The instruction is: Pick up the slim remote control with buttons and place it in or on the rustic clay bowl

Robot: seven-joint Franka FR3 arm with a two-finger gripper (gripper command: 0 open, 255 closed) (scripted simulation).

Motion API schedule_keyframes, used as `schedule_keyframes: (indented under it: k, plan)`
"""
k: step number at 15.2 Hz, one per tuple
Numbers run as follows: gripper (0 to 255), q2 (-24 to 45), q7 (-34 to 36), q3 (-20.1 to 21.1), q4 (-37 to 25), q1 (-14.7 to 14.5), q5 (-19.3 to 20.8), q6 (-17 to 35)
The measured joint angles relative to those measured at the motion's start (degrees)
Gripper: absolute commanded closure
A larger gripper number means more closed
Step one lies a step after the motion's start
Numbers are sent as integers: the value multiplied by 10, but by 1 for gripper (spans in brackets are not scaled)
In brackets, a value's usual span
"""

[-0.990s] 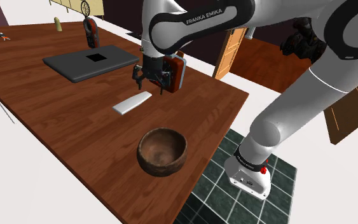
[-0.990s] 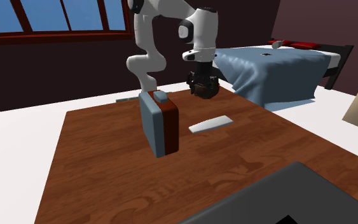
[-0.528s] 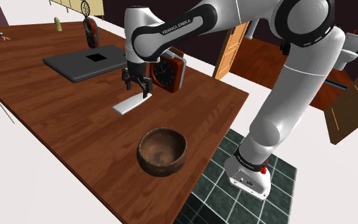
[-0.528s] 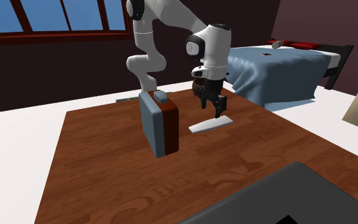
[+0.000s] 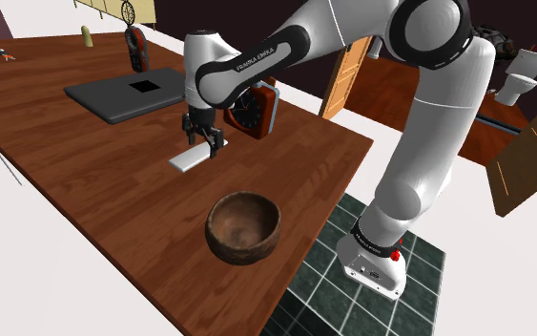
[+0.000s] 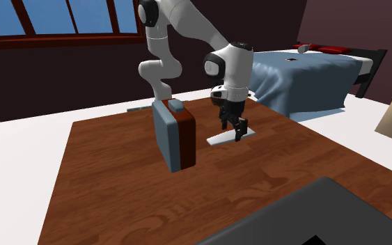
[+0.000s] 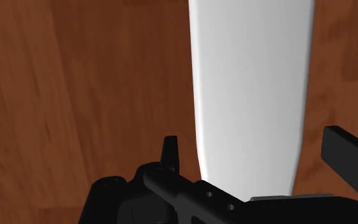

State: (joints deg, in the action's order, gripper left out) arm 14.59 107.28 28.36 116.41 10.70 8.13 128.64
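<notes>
The slim remote [image 5: 190,158] is drawn plain white and lies flat on the brown wooden table [image 5: 94,181], between the grey laptop and the bowl. My black gripper [image 5: 202,145] points straight down over the remote's far end, low at the table, and is open. In the wrist view the remote [image 7: 250,95] runs between the two fingertips [image 7: 170,154], with a gap on each side. In the second exterior view the gripper [image 6: 234,132] stands on the remote [image 6: 218,139]. The rough brown bowl [image 5: 242,248] sits empty near the table's front edge.
A shut grey laptop [image 5: 137,93] lies behind the remote. An upright red-brown box with a clock face [image 5: 254,107] stands close behind the gripper; it appears blue-backed [image 6: 175,133] in the second exterior view. Small items [image 5: 136,48] stand at the far end. The table edge drops to a tiled floor [image 5: 352,305].
The gripper has swung towards the shoulder view's left and come down from the bowl's side to the remote's end. Its fingers stayed open. The remote has not moved.
</notes>
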Motion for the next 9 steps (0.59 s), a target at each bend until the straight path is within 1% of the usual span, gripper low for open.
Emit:
schedule_keyframes:
  k: [7,8,9]
  plan:
    - [0,8,3,-2,1,-1,5,9]
    - [255,8,3,-2,1,-1,5,9]
    - [255,8,3,-2,1,-1,5,9]
